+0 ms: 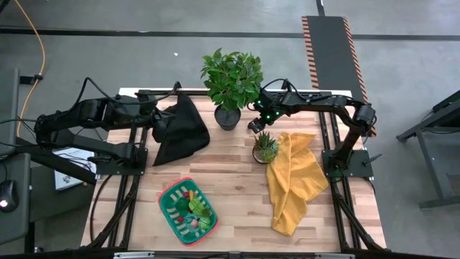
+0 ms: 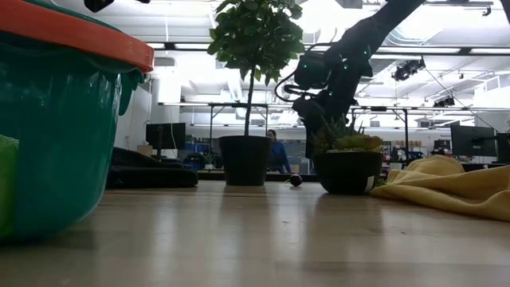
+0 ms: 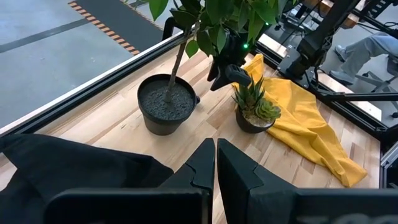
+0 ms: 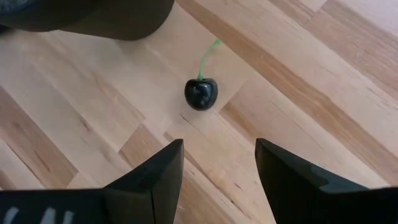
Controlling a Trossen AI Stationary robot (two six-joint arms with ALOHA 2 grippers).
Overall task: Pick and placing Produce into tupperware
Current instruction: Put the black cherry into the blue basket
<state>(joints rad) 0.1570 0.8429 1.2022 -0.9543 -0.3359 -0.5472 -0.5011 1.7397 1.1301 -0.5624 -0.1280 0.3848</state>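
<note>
A small dark cherry (image 4: 201,93) with a green stem lies on the bare wood, between the big plant's pot and the small spiky plant; the low view shows the cherry (image 2: 296,180) as a dark ball on the table. My right gripper (image 4: 219,168) hovers open just above it, pointing steeply down, touching nothing. The green tupperware (image 1: 166,196) with its red rim sits near the front left and holds several pieces of produce (image 1: 195,208). My left gripper (image 3: 215,163) is shut and raised over the black cloth at the far left.
A large leafy potted plant (image 1: 231,86) stands at the far middle, with a small spiky potted plant (image 1: 265,147) close beside my right gripper. A yellow cloth (image 1: 293,180) lies at the right and a black cloth (image 1: 180,129) at the far left. Bare wood lies between them.
</note>
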